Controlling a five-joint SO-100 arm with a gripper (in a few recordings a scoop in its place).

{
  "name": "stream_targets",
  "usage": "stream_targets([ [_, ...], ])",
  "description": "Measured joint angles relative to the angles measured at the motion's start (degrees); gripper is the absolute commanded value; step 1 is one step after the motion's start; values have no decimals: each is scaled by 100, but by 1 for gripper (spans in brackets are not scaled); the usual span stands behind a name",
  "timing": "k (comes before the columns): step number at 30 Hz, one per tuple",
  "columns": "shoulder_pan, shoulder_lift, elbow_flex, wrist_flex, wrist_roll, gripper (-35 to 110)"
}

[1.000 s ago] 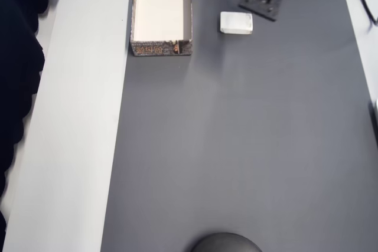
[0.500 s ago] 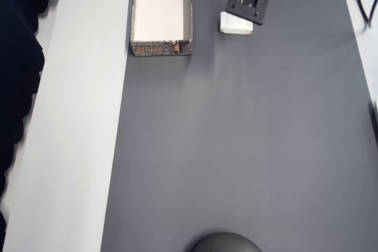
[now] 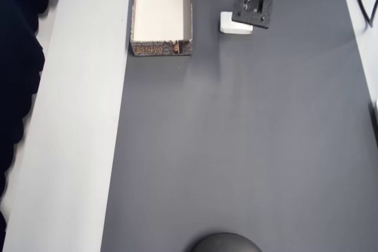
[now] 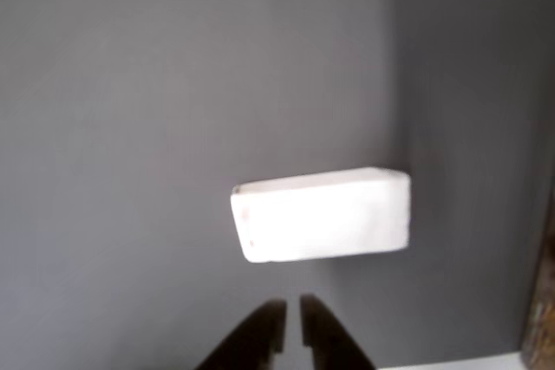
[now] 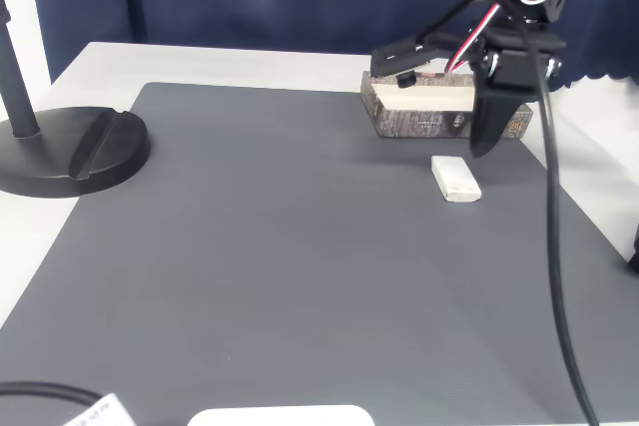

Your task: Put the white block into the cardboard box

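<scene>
The white block [image 3: 231,25] lies flat on the grey mat, just right of the cardboard box [image 3: 160,13] in the overhead view. The box stands open-topped and holds nothing. My gripper [image 3: 253,10] hangs above the block's right end and covers part of it. In the wrist view the block [image 4: 321,214] lies ahead of the dark fingertips [image 4: 269,327], which are shut with only a slit between them and hold nothing. In the fixed view my gripper [image 5: 482,142] points down a little above the block [image 5: 456,179], with the box [image 5: 444,117] behind it.
A grey mat [image 3: 236,146] covers most of the table, with a white strip [image 3: 77,146] along its left. A black round stand base [image 5: 75,152] sits at the mat's far end from the box. A black cable [image 5: 554,246] hangs from the arm.
My gripper has come from beside the block's right end to a spot over it. The block and the box have not moved.
</scene>
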Motion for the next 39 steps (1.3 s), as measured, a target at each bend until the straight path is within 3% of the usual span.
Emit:
stream_targets([
  [4,53,0,-70,0,1037,-2],
  [10,53,0,-149,-18,4386,-2],
  [13,53,0,-149,-18,5194,-2],
  [21,53,0,-149,-18,5502,-2],
  [26,53,0,-149,-18,4852,-2],
  [34,-44,0,-193,-18,4685,-2],
  [39,-53,-97,-281,-18,5423,-2],
])
